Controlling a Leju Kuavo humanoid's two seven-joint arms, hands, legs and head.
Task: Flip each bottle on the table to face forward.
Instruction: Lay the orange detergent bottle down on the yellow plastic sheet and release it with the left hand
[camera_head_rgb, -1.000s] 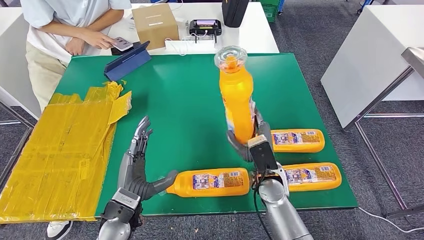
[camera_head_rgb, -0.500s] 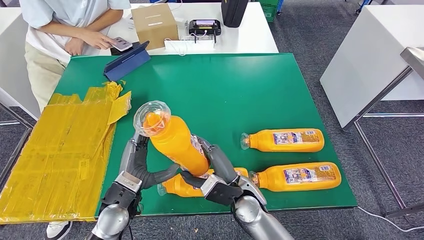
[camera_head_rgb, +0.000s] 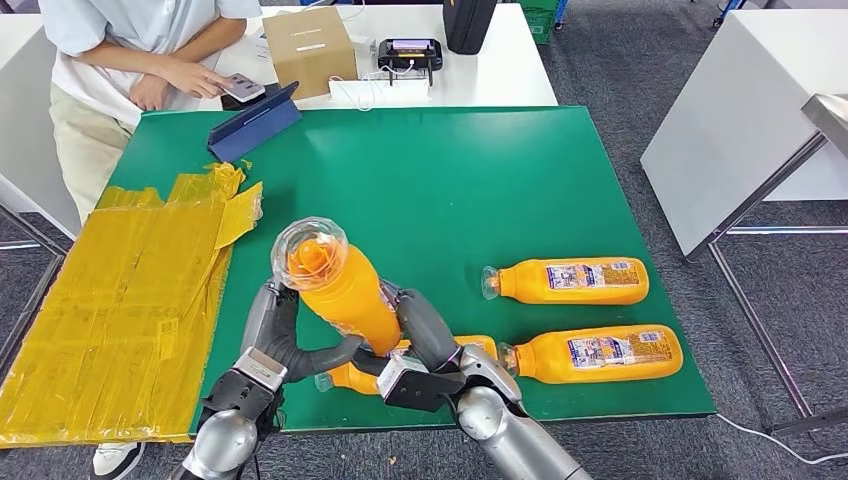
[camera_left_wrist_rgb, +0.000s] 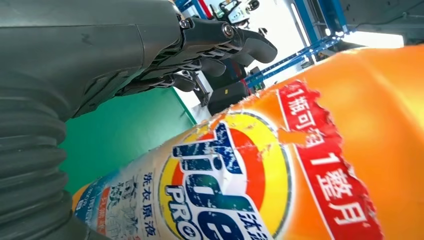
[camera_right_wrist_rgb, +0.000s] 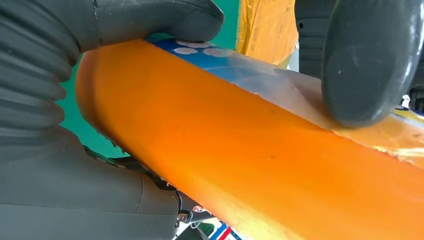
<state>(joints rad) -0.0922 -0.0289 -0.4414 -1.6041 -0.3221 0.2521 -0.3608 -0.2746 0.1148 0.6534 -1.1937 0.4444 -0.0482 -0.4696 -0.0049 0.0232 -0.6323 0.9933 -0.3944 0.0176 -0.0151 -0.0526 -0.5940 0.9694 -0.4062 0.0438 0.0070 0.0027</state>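
My right hand (camera_head_rgb: 420, 350) grips an orange detergent bottle (camera_head_rgb: 345, 290) by its lower body and holds it tilted above the green table (camera_head_rgb: 420, 180), clear cap up and to the left. In the right wrist view my thumb lies across the bottle (camera_right_wrist_rgb: 240, 160). My left hand (camera_head_rgb: 270, 340) stands beside it, fingers straight along its far side and thumb touching its body. The left wrist view has its Tide label (camera_left_wrist_rgb: 225, 190) close up. A second bottle (camera_head_rgb: 345, 378) lies partly hidden beneath. Two more bottles (camera_head_rgb: 565, 281) (camera_head_rgb: 595, 352) lie label-up at the right.
A crumpled yellow sheet (camera_head_rgb: 120, 290) covers the table's left side. A blue tablet case (camera_head_rgb: 255, 122) lies at the far left corner, where a person (camera_head_rgb: 130, 60) stands. Behind are a cardboard box (camera_head_rgb: 310, 45) and a white table (camera_head_rgb: 740, 120) at right.
My right hand swung the bottle from upright over the table's middle down and left, tilting it toward my left hand, whose thumb now touches it. It has barely moved in the last half second.
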